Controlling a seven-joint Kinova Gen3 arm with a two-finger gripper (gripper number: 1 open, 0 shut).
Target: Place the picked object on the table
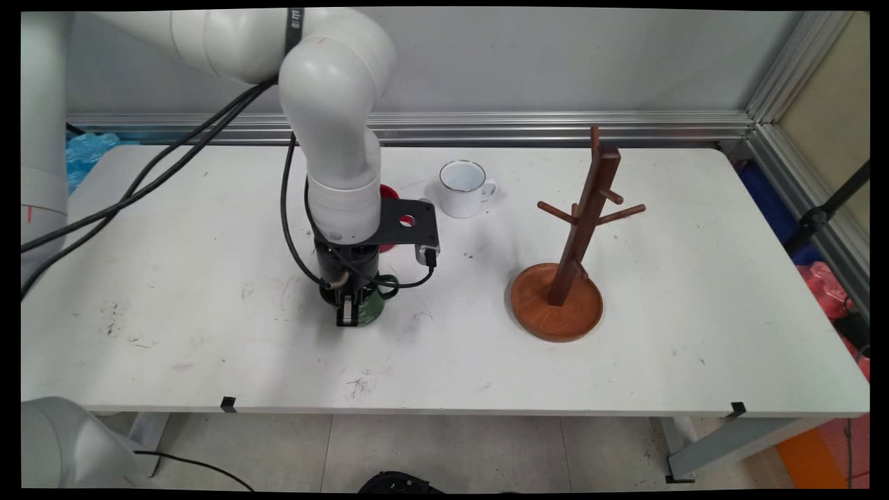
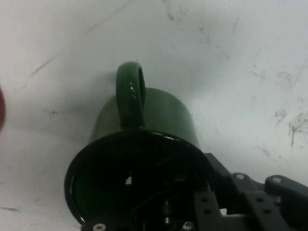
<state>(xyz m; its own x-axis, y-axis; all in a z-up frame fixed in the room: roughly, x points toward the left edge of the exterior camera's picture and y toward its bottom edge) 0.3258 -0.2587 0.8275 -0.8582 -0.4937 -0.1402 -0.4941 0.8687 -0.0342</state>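
1. I have the tool (image 1: pixel 349 314) low over the tabletop (image 1: pixel 208 347), left of the middle, with the arm standing almost straight up above it.
2. The tool is down on a green mug (image 1: pixel 375 307). In the main view the black hardware covers most of the mug, and only its right flank and handle (image 1: pixel 390 285) show past it.
3. In the hand view the green mug (image 2: pixel 159 113) fills the lower middle. Its dark mouth opens toward the camera and its handle (image 2: pixel 130 91) points away, up the picture. The tool (image 2: pixel 192 214) sits right at the mug's rim, with the black linkage off to the lower right.
4. The tool is shut, but I cannot tell from either view whether it is pinching the mug wall, because the contact area is dark and hidden.
5. The mug appears to rest upright on the tabletop (image 2: pixel 240 57), though I cannot see its foot clearly.
6. A white mug (image 1: pixel 463 189) stands behind and to the right, well apart from the tool, handle to the right.
7. A red object (image 1: pixel 389 194) peeks out behind the arm's black camera bracket (image 1: pixel 410 222), and I cannot make out what it is.
8. A wooden mug tree (image 1: pixel 571 243) stands farther right on its round base, all pegs bare.
9. Black cables (image 1: pixel 173 156) trail from the arm toward the left.
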